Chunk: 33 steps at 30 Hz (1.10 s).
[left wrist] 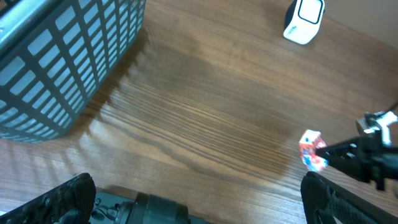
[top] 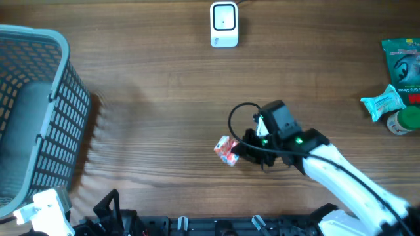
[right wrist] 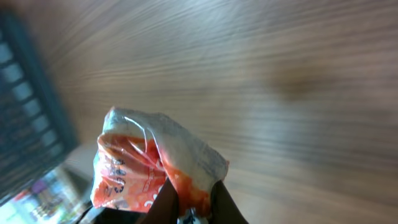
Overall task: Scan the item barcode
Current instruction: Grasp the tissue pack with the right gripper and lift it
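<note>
Two arms work at the wooden counter. The right end effector is clamped shut on a small snack packet, white plastic with orange and red print. In the right wrist view its fingertips pinch the packet's lower edge, and the crinkled packet stands up above them. The packet is held up around the middle of the counter, somewhat nearer the near edge. It is lifted clear of the wood. The left wrist view shows the packet at the tip of the dark right end effector.

The left end effector is at the near left corner, jaws spread wide and holding nothing.

A white barcode scanner stands at the middle of the far edge, well apart from the packet. A blue-grey slatted basket takes up the left edge. At the right edge lie a green pouch, a pale teal wrapped packet and a green-capped bottle.
</note>
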Each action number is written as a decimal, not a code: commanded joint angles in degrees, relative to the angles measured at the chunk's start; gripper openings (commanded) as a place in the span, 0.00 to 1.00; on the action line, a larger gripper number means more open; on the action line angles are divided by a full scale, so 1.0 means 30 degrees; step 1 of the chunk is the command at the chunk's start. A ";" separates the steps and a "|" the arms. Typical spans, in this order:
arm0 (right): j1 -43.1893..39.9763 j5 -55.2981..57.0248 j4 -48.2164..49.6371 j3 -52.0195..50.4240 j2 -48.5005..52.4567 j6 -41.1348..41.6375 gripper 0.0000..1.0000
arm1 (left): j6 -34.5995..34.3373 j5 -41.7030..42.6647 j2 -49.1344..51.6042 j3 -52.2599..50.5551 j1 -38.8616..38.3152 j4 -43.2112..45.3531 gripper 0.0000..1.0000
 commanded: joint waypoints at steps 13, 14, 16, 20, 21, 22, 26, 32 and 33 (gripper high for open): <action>0.0080 0.5472 0.0015 0.0576 0.2237 0.0925 0.73 | 0.0306 -0.0182 -0.0044 0.0000 0.0036 0.0036 1.00; 0.0080 0.6018 -0.0277 0.0576 0.2237 0.1093 0.67 | 0.0306 -0.0182 -0.0044 0.0000 0.0036 0.0036 1.00; 0.0080 0.6586 -0.0423 0.0517 0.2288 0.1078 0.53 | 0.0306 -0.0182 -0.0044 0.0000 0.0036 0.0036 1.00; 0.0087 0.6521 0.0889 -0.0102 0.3118 0.1581 0.48 | 0.0306 -0.0182 -0.0044 0.0000 0.0036 0.0036 1.00; 0.0087 0.5996 0.1559 -0.0124 0.3701 0.1559 0.47 | 0.0306 -0.0182 -0.0044 0.0000 0.0036 0.0036 1.00; 0.0087 0.5450 0.1996 -0.0124 0.4175 0.1566 0.47 | 0.0306 -0.0182 -0.0044 0.0000 0.0036 0.0036 1.00; 0.0087 0.5027 0.2222 -0.0131 0.5326 0.1559 0.31 | 0.0306 -0.0182 -0.0044 0.0000 0.0036 0.0036 1.00; -0.0882 -0.0328 0.0794 0.0918 0.5027 -0.1661 0.04 | 0.0306 -0.0182 -0.0044 0.0000 0.0036 0.0036 1.00; -0.1763 -0.4058 -0.0641 0.1654 0.4743 -0.3730 0.04 | 0.0306 -0.0182 -0.0044 0.0000 0.0036 0.0036 1.00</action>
